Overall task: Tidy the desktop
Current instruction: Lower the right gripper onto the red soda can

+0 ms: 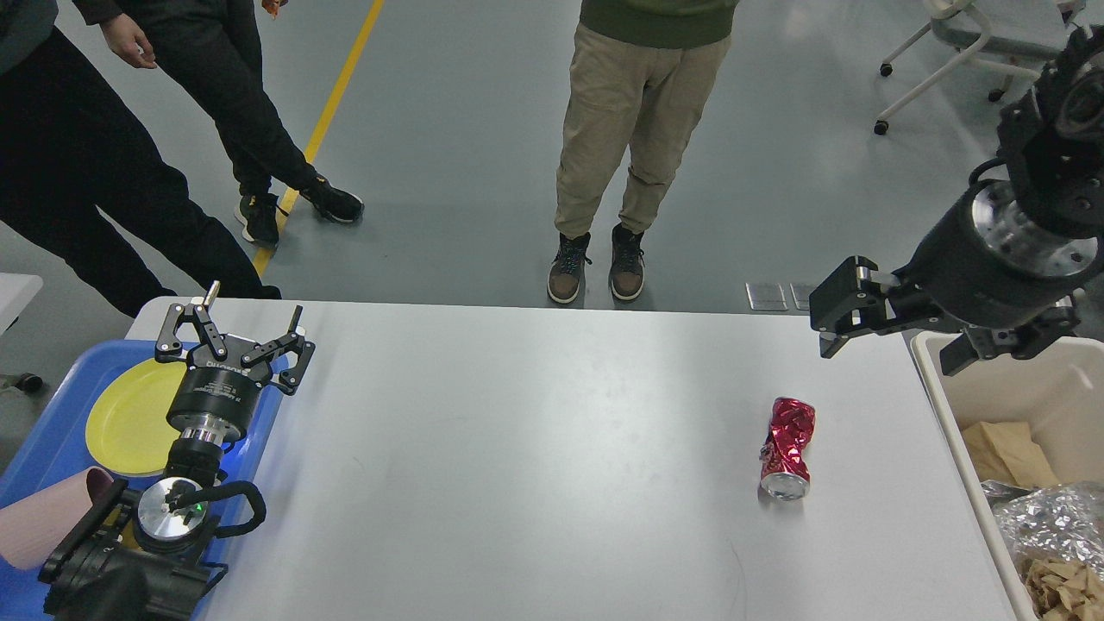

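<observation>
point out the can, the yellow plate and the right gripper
can (786, 447), head view, on its crushed red middle
yellow plate (129, 423), head view, on the bare face left of the left arm
right gripper (897, 332), head view, midway between its two open fingers
</observation>
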Action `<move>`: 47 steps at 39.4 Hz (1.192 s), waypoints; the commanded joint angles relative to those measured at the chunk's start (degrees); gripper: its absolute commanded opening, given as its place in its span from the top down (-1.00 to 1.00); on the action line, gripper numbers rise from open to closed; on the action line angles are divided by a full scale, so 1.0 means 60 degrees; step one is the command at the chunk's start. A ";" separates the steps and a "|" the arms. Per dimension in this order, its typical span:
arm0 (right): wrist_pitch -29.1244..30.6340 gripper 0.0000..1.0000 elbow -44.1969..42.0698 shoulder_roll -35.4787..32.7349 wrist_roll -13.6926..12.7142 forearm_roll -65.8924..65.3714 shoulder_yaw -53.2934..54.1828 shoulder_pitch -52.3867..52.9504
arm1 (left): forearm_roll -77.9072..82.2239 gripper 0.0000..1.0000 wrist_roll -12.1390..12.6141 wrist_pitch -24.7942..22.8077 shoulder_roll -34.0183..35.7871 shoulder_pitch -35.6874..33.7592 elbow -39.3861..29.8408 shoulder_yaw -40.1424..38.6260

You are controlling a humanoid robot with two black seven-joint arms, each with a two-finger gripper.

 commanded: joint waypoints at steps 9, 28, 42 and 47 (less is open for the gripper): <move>0.0482 -1.00 -0.0090 -0.0095 -0.0039 -0.0024 0.0054 0.0009 | 0.0000 -0.93 -0.0005 0.0001 0.0001 -0.0004 0.0001 0.0000; 0.1317 -1.00 -0.0179 -0.0168 0.0371 -0.0112 -0.0005 0.0024 | 0.0000 -0.93 0.0010 0.0001 0.0001 -0.0004 0.0001 0.0000; -0.1303 -1.00 -0.1582 -0.0330 0.0298 -0.0156 0.0287 -0.2990 | 0.0000 -0.93 0.0010 0.0001 0.0001 -0.0004 0.0001 0.0000; -0.1906 -1.00 -0.2900 -0.0227 0.0298 -0.0156 0.0507 -0.4719 | 0.0000 -0.93 0.0010 -0.0014 0.0001 -0.0004 0.0001 0.0000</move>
